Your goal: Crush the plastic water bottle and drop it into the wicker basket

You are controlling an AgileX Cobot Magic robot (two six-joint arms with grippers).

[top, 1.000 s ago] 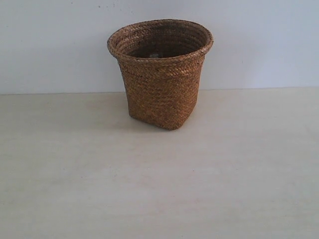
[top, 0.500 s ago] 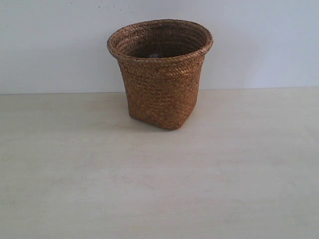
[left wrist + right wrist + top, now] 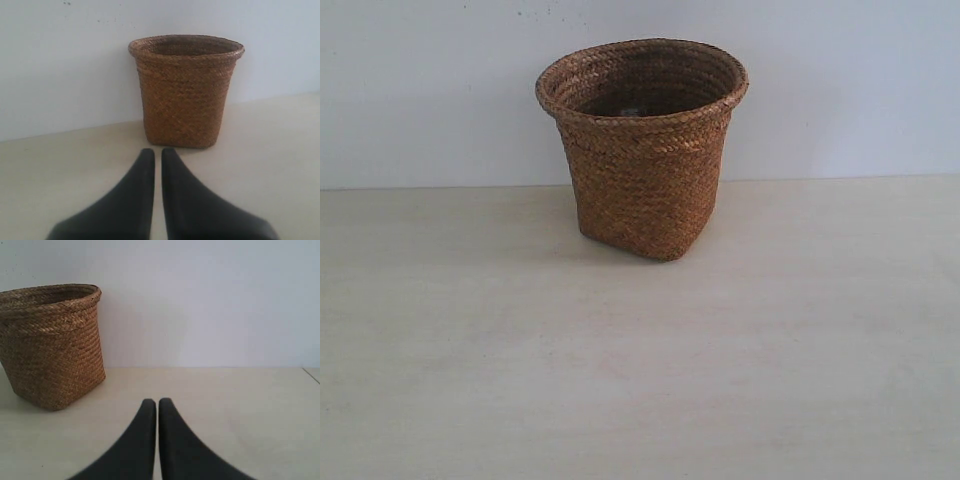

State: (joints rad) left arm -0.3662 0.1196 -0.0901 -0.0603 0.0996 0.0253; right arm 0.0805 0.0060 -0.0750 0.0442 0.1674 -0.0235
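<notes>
The wicker basket stands upright near the back of the table, against the wall. No plastic water bottle shows in any view. Only a small pale glint shows deep inside the basket, and I cannot tell what it is. My left gripper is held high over the table a short way in front of the basket, shut with nothing between its fingers. My right gripper is also shut and empty, with the basket off to one side of it. Neither gripper appears in the exterior view.
The pale wooden table runs back to a plain white wall just behind the basket. A table edge shows at the far side of the right wrist view.
</notes>
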